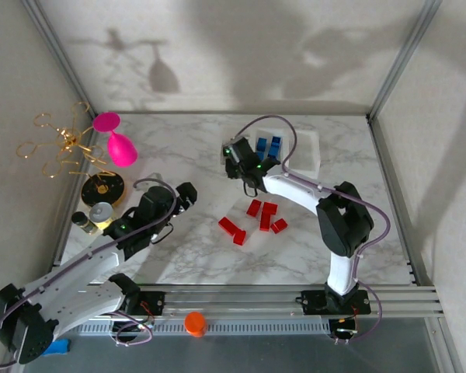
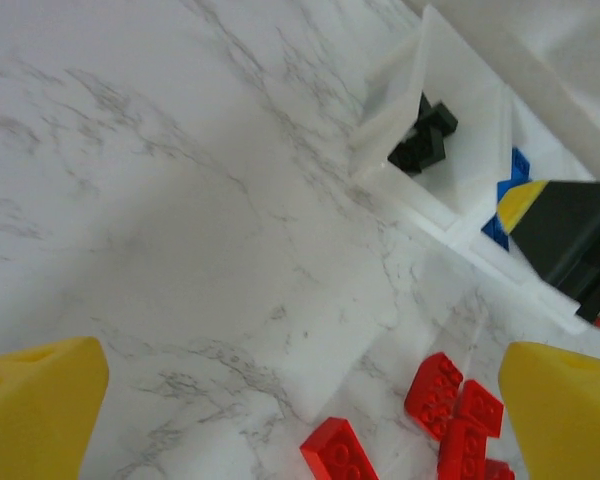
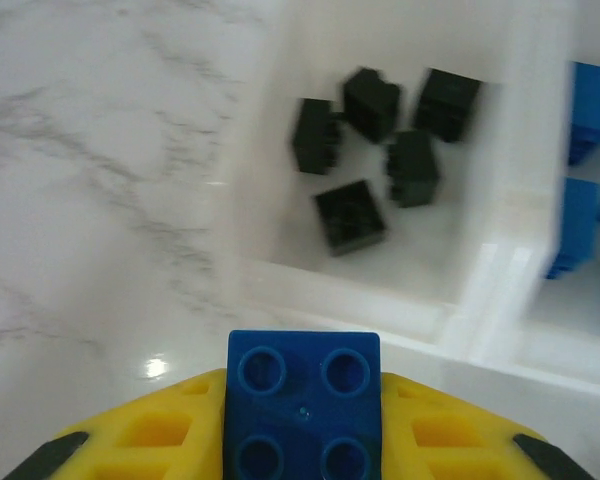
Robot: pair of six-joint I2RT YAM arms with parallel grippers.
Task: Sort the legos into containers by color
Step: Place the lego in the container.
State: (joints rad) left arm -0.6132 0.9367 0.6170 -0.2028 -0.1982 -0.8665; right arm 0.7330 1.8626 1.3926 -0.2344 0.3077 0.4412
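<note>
right claw is clamped tight on a blue brick, studs up, squeezed between its yellow pads. it hangs at the near rim of the clear tray, right by the compartment with five black bricks. the blue pile sits one compartment over, so i'd say a sideways slide comes before any release. left claw hovers spread wide, gripping nothing, well above the marble table and facing the loose red bricks, probably lined up for those next.
</note>
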